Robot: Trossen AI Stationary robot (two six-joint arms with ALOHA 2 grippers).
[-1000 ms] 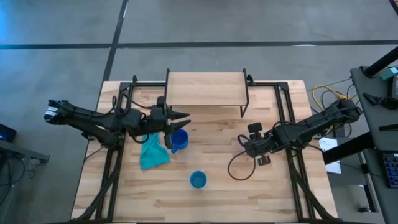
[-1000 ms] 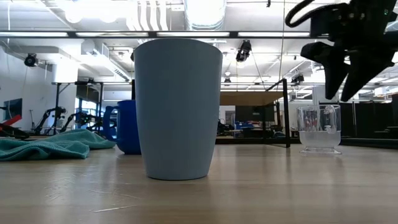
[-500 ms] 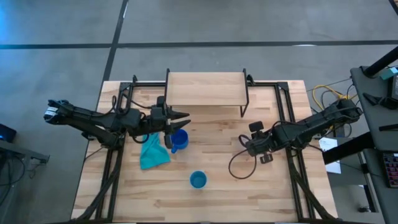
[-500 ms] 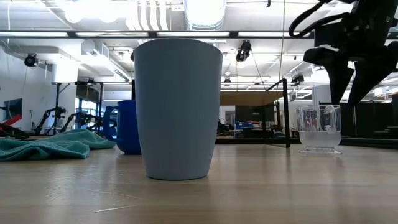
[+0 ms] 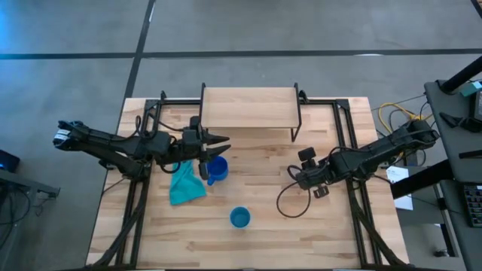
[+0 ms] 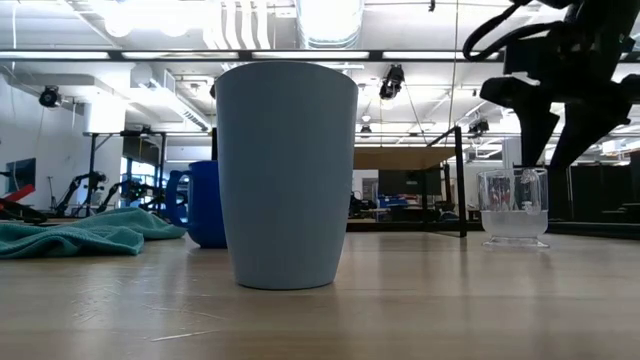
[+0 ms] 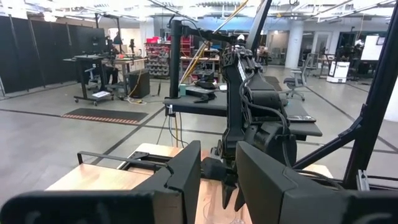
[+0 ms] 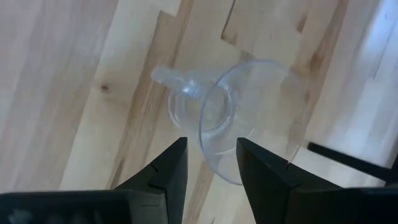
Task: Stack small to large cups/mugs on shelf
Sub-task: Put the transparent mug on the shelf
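Note:
The clear glass cup [image 6: 513, 207] stands on its base on the table, with its handle [image 8: 168, 77] sticking out sideways. My right gripper [image 6: 548, 150] hovers open just above its rim, pointing down, and in the right wrist view [image 8: 211, 165] the rim shows between its fingers. The dark blue mug [image 5: 217, 169] stands upright beside the teal cloth. My left gripper [image 5: 213, 150] is open above the mug and touches nothing. The lighter blue cup [image 5: 239, 218] stands alone toward the near edge. The shelf [image 5: 248, 108] stands at the far edge.
The teal cloth [image 5: 186, 184] lies crumpled left of the dark blue mug. A black cable loop [image 5: 290, 203] hangs above the table from my right arm. Black frame rails run along both table sides. Bare wood lies between the cups and in front of the shelf.
My right gripper has shifted slightly above the glass cup, come down a little and turned somewhat, staying open. The cups have not moved.

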